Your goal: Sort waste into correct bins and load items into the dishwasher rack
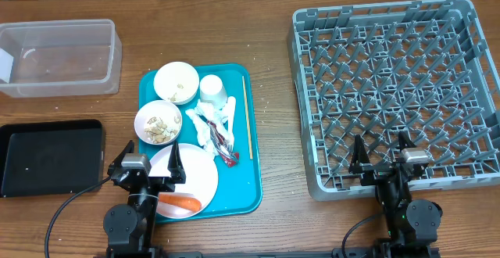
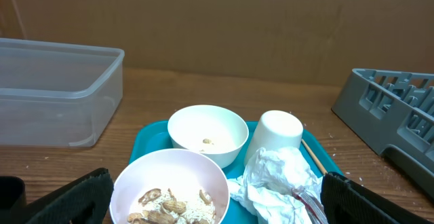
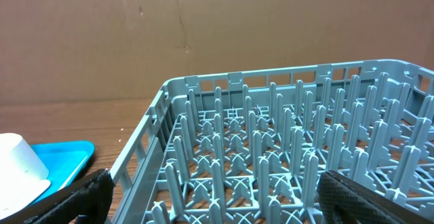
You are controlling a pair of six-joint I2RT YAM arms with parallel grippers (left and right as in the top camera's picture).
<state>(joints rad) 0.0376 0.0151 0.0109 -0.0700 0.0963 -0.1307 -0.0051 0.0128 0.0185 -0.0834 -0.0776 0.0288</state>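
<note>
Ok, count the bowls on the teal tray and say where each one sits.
2. The far bowl, nearly empty, sits at the teal tray's far-left corner; the near bowl, holding beige scraps, sits just in front of it. None looks hidden.

No writing, brand, number or sign is showing legibly in any of the three views. A white patch point(image 1: 5, 64) on the end wall of the clear tub point(image 1: 114, 55) is appearing in the overhead view only, and it is reading as too small and washed out to tell whether anything is printed on it.
</note>
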